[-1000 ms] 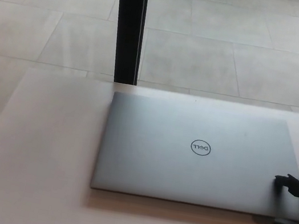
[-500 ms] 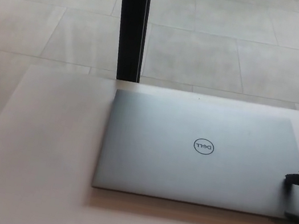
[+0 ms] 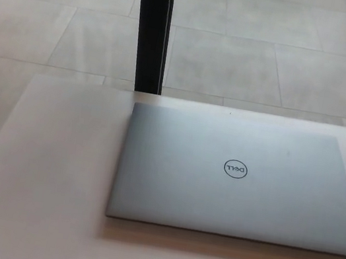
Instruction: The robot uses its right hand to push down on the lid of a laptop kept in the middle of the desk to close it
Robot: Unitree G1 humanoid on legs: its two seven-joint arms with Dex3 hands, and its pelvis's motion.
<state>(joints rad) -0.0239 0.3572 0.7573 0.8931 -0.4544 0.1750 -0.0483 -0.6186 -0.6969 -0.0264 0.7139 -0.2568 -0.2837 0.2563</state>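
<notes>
Neither robot hand shows; their state cannot be told.
Laptop [image 3: 237,181] lies closed on the table [image 3: 45,167]; pushing looks finished.

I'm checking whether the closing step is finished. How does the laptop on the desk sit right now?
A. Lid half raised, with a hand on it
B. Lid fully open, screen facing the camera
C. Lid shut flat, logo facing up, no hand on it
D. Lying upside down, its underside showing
C: the laptop lies flat on the desk with its round logo facing up, and no robot hand shows.
</notes>
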